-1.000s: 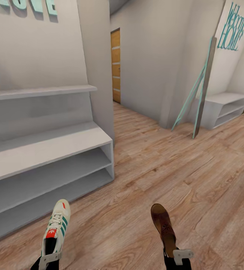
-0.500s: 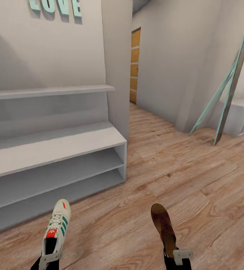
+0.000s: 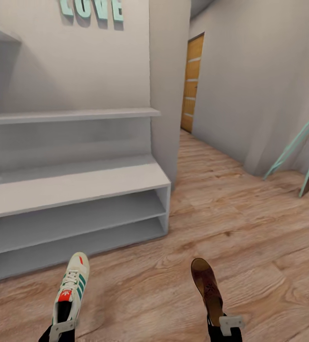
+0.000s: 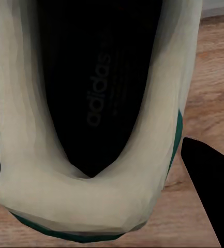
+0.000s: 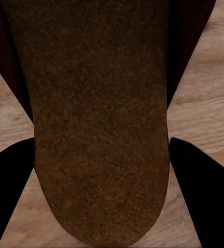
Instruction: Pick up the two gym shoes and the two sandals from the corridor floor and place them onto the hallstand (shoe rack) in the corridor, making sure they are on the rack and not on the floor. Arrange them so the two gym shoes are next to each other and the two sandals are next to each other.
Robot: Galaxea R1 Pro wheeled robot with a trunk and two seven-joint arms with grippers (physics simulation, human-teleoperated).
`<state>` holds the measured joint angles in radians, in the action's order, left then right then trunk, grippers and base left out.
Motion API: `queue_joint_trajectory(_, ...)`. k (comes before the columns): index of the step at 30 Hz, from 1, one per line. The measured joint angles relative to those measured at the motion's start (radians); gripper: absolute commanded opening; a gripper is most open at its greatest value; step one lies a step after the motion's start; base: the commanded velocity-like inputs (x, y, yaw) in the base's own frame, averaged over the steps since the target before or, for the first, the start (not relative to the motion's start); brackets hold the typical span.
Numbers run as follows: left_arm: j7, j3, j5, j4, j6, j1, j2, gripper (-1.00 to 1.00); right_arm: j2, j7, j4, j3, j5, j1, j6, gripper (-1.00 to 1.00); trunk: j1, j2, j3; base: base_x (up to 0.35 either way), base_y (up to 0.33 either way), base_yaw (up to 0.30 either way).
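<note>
**Carrying one sneaker and one sandal in to the rack**

The hallstand (image 3: pixel 78 185) sits ahead on my left side, its bench top and two open shelf rows bare from what I can see, with teal letters (image 3: pixel 91 8) on the wall above. Corridor floor (image 3: pixel 240 228) runs off toward a wooden door (image 3: pixel 192 83).

I have a load in each arm. The left pincer (image 3: pixel 62 328) is clenched on the heel of a gym shoe (image 3: pixel 72 288), toe pointing forward and clear of the floor; in the left wrist view its fingers (image 4: pixel 207 178) flank the heel collar. The right pincer (image 3: pixel 226 325) grips the heel end of a sandal (image 3: pixel 207 286), also toe forward.

To do this well, I'd square up to the rack before reaching, then set the sneaker toward one end of the bench top and the sandal well apart from it, leaving room beside each for its mate. I'd lower each flat before letting go, since a heel-only grip may let the toe droop.
</note>
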<state>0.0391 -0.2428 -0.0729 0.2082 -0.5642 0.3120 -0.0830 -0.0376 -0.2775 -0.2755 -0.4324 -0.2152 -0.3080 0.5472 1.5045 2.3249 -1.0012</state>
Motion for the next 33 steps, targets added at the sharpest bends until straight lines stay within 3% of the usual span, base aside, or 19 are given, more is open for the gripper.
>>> queue_joint_trajectory(24, 0.0, -0.001, 0.004, 0.001, -0.001, 0.0, 0.0, -1.0, 0.0, 0.0, 0.0, -0.001, -0.001, 0.0, 0.0, -1.0, 0.0, 0.0, 0.0, 0.0, -0.274, 0.277)
queue_joint_trajectory(33, 0.0, -0.002, 0.005, 0.0, -0.001, 0.0, 0.0, -1.0, 0.0, 0.001, 0.007, -0.001, 0.001, 0.0, 0.0, -1.0, 0.0, 0.0, 0.0, 0.0, -0.201, 0.04)
